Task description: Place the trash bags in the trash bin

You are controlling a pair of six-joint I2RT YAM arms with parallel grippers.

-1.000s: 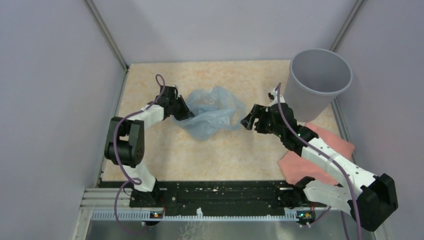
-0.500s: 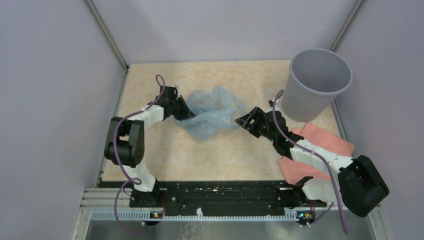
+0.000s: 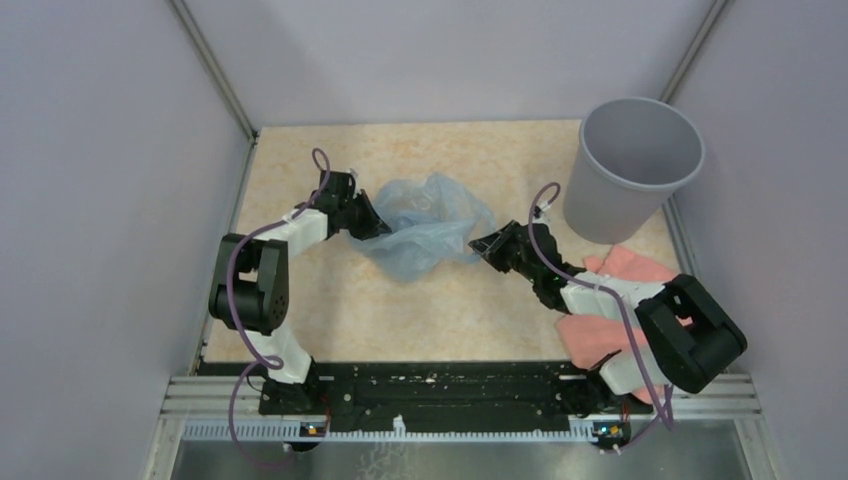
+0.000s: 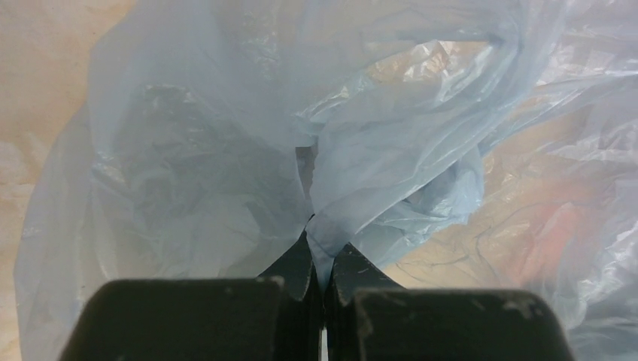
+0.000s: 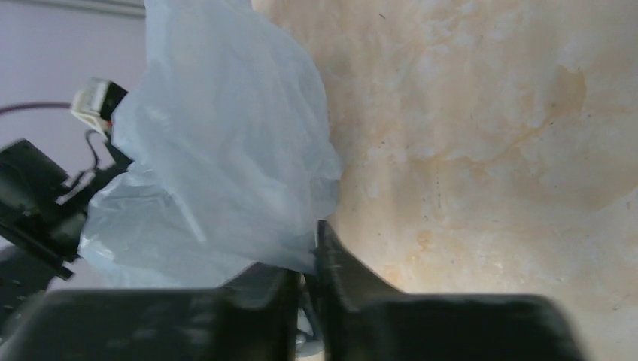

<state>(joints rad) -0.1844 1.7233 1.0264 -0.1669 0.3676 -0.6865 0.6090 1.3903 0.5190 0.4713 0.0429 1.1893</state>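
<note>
Right gripper dropped to trash bag edge, fingers pinching film; left gripper pinches opposite side; looks ready for lift to trash bin, far-right corner

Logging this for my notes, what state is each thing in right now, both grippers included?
trash bag: crumpled on table, not binned.
trash bin: upright, looks empty.
left gripper: shut on trash bag.
right gripper: shut on trash bag.
pink cloth: lying beside bin.
</note>
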